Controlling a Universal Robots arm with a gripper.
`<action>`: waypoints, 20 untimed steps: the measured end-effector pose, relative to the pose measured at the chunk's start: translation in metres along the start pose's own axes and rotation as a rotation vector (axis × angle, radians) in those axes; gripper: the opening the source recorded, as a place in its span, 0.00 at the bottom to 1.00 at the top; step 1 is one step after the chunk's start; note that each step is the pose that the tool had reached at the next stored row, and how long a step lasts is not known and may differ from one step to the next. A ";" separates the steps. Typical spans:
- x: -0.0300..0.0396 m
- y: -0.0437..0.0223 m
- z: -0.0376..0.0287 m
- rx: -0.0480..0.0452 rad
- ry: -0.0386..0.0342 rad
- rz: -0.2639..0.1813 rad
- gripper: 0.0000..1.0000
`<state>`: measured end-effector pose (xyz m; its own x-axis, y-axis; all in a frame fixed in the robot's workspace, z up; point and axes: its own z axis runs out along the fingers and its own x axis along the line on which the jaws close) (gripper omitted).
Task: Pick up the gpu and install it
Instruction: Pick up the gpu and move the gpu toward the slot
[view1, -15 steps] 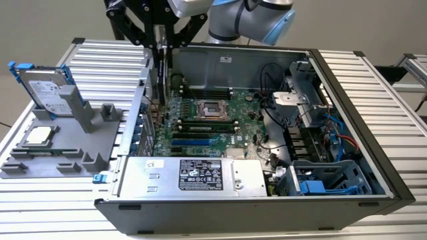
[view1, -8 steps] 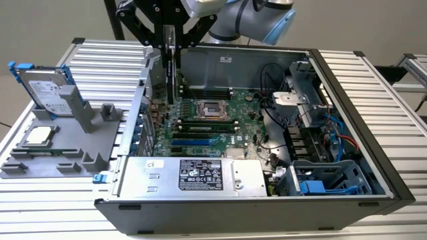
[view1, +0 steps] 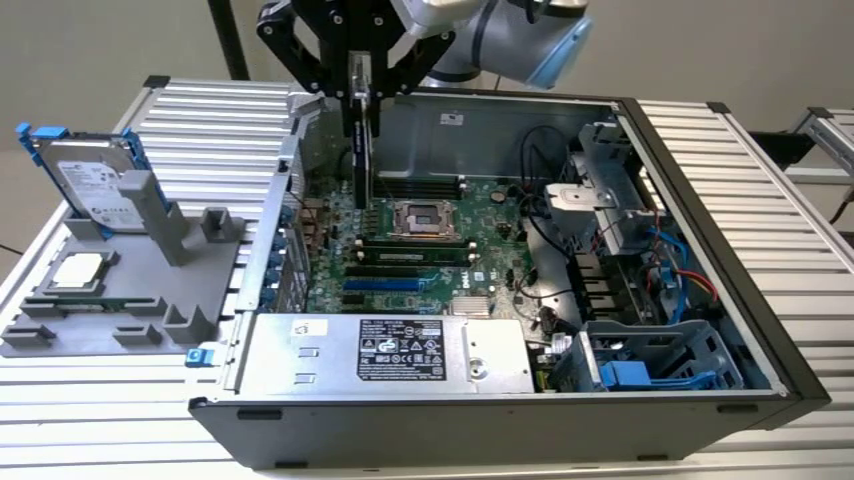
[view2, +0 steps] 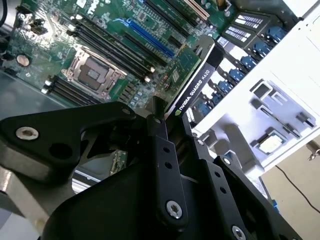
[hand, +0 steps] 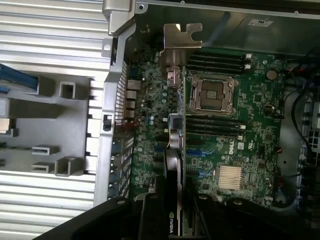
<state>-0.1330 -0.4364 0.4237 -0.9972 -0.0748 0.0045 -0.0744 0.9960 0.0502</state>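
My gripper (view1: 358, 88) is closed on the gpu (view1: 362, 150) and grips it by its upper edge, so the picking part of the task is done. The card hangs upright, edge-on, over the open computer case (view1: 694, 200) and above the motherboard (view1: 441, 255), on the side of the case's slotted rear wall.

The installing is not done. In the exterior view the lower edge of the card is above the board, close to the empty processor socket (view1: 418, 217). The blue expansion slots (view1: 387, 287) lie further toward the power supply (view1: 387, 350), apart from the card. In the first wrist view the silver bracket (hand: 181, 37) is at one end of the card, just beside the rear wall.

The gold contact edge is hidden from every camera. It seems the card is not touching the board, but I cannot judge the gap well. In the second wrist view my fingers (view2: 161, 145) cover most of the card, and I see its black edge, some of its green board and its metal bracket. Outside the case, the hard drive (view1: 91, 185) stands in the grey holder (view1: 147, 290).
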 end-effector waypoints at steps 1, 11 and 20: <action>-0.0016 -0.0001 0.0000 0.0000 0.0001 -0.001 0.00; -0.0190 -0.0014 -0.0002 0.0001 0.0005 -0.009 0.00; -0.0339 -0.0025 -0.0003 0.0001 0.0009 -0.017 0.00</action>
<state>-0.0991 -0.4364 0.4237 -0.9958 -0.0919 0.0046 -0.0916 0.9945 0.0502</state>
